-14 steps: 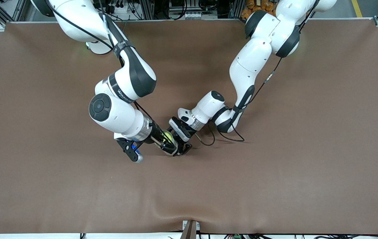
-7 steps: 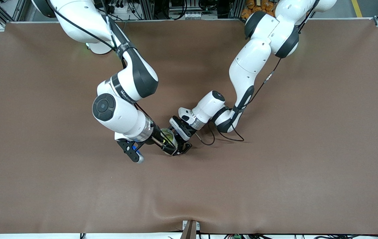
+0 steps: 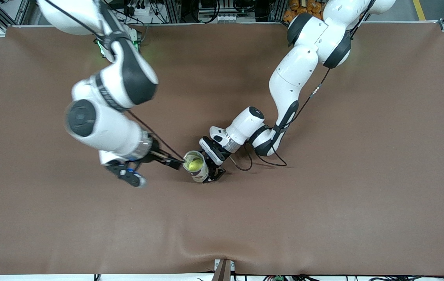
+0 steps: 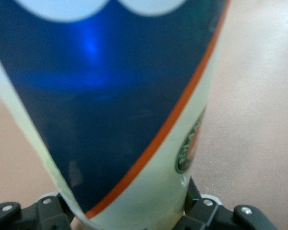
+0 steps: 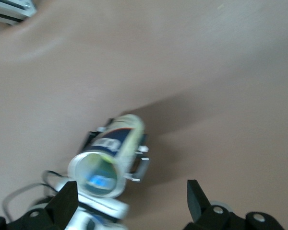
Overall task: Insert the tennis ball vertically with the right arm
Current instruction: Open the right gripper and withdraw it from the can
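I keep the left tool (image 3: pixel 211 171) clamped on the upright blue-and-white ball can (image 3: pixel 195 166); right tool (image 3: pixel 171 160), fingers apart and empty, should clear upward beside the yellow-green tennis ball (image 3: pixel 194 165).

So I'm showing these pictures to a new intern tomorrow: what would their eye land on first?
Probably the tennis ball can, upright near the middle of the table, with the yellow-green tennis ball visible down inside its open mouth. The left gripper is clamped on the can's lower part, steadying it. The right gripper hangs open and empty beside the can's rim, toward the right arm's end of the table.
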